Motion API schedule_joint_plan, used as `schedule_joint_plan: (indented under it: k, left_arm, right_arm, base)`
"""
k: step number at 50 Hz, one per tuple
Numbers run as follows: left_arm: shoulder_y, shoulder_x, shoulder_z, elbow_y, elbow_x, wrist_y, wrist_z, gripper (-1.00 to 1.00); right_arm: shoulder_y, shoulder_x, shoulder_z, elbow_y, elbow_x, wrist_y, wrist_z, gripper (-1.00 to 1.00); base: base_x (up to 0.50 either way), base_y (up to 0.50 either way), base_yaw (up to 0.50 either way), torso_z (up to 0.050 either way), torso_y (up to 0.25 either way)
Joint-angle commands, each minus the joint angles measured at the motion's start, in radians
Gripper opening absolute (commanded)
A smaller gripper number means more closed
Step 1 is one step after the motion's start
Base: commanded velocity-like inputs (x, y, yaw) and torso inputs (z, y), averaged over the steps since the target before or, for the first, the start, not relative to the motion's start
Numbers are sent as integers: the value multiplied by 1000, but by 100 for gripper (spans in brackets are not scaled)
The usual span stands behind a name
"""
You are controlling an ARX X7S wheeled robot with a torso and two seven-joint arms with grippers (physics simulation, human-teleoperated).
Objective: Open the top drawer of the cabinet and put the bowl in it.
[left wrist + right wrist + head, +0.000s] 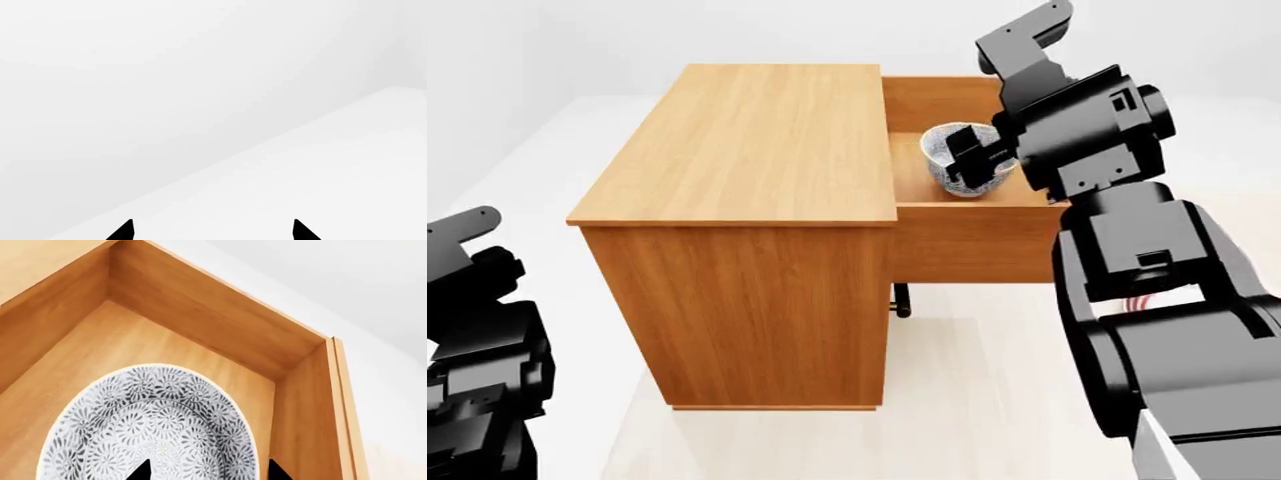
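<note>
The cabinet [761, 130] stands in front of me, seen from its side. Its top drawer [974, 245] is pulled out to the right. The bowl [941, 160], grey-blue speckled outside and dark-patterned white inside, sits tilted inside the drawer. My right gripper [974, 155] reaches down to it from the right. In the right wrist view the bowl's patterned inside [153, 425] fills much of the drawer's floor near the wooden walls [200, 310]. The right gripper [208, 471] has its jaws apart right at the bowl's side. My left gripper [212, 230] is open and empty over white floor.
The left arm [474, 320] hangs low at the left, away from the cabinet. A small black part [901, 300] shows under the open drawer. A bit of something red-striped [1141, 300] peeks out beside my right arm. White floor surrounds the cabinet.
</note>
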Motion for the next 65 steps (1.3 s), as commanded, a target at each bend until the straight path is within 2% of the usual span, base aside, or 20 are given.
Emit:
schedule_joint_plan:
  k: [1, 23, 32, 41, 46, 53, 65]
  left_arm:
    - [1, 1, 0, 0, 0, 0, 0, 100]
    - [0, 2, 3, 0, 0, 0, 1, 100]
    - [-1, 2, 2, 0, 0, 1, 0, 100]
    - [-1, 4, 1, 0, -1, 1, 0, 100]
    - [-1, 2, 0, 0, 0, 1, 0, 100]
    - [3, 2, -2, 0, 0, 2, -2, 100]
    - [2, -1, -1, 0, 0, 1, -3, 100]
  right_arm:
    - [12, 1, -6, 29, 17, -23, 24, 100]
    - [185, 81, 70, -116, 31, -65, 203, 100]
    - [171, 164, 109, -315, 26, 70, 166, 100]
    - [52, 251, 170, -597, 23, 231, 111, 100]
    - [-77, 316, 254, -794, 24, 318, 86, 100]
    - [-262, 325, 481, -1016, 85, 345, 61, 100]
    - [-509, 334, 644, -1234, 123, 347, -1, 100]
  base:
    - [0, 0, 0, 0, 0]
    - [0, 0, 0, 0, 0]
    - [0, 0, 0, 0, 0]
    - [0, 0, 0, 0, 0]
    - [0, 0, 0, 0, 0]
    - [0, 0, 0, 0, 0]
    - [0, 0, 0, 0, 0]
